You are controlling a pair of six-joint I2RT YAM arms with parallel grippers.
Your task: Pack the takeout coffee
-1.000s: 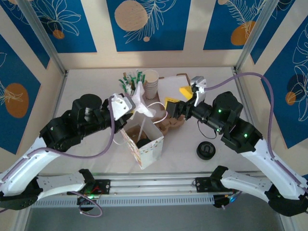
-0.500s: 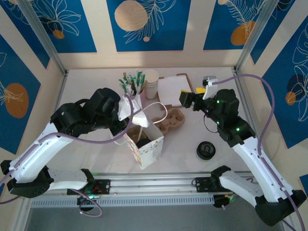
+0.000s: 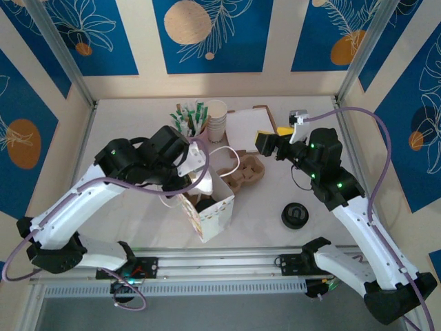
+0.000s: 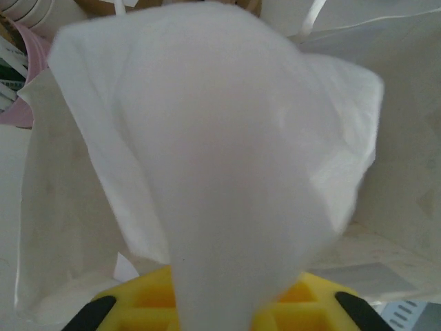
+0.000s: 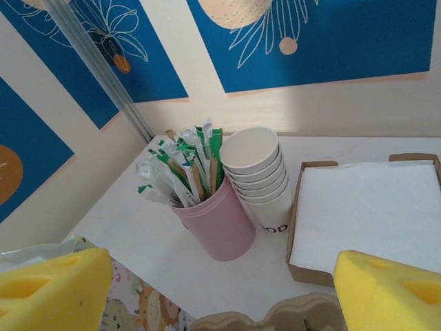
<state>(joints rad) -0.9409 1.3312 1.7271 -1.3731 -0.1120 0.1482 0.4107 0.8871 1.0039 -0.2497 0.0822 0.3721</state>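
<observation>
The takeout coffee (image 3: 200,203) is apparently sitting inside the paper bag (image 3: 219,207) already. The left gripper (image 4: 222,307) is pinching a napkin (image 4: 213,138) above the bag, not yet dropped; the right gripper (image 5: 220,293) is hovering wide open, empty.

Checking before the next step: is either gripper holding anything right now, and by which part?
The left gripper holds a white napkin by its bunched narrow end, the rest fanning out. The right gripper is open and holds nothing.
</observation>
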